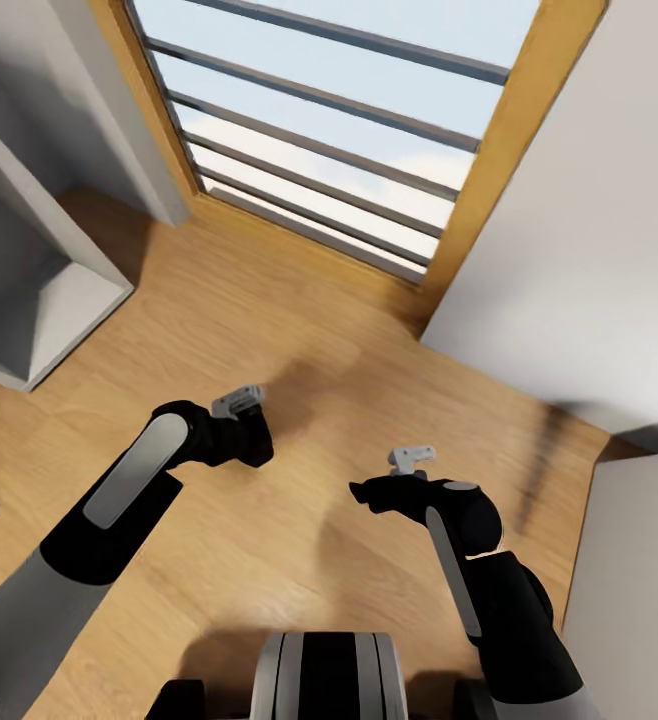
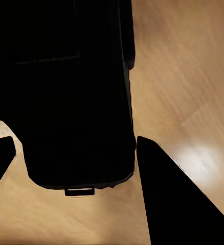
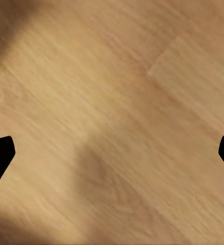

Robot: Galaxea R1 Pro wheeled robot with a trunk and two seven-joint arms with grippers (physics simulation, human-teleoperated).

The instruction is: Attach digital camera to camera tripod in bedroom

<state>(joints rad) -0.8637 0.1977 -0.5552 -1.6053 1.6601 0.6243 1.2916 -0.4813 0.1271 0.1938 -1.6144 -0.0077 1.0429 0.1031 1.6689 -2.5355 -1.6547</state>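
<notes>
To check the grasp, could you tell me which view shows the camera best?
The left wrist view: the camera sits close up between the left gripper's fingers. The head view shows it as a dark block.

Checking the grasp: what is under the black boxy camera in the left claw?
Light wood plank floor lies under the small black boxy digital camera held in the left claw; the floor directly beneath its body is hidden.
</notes>
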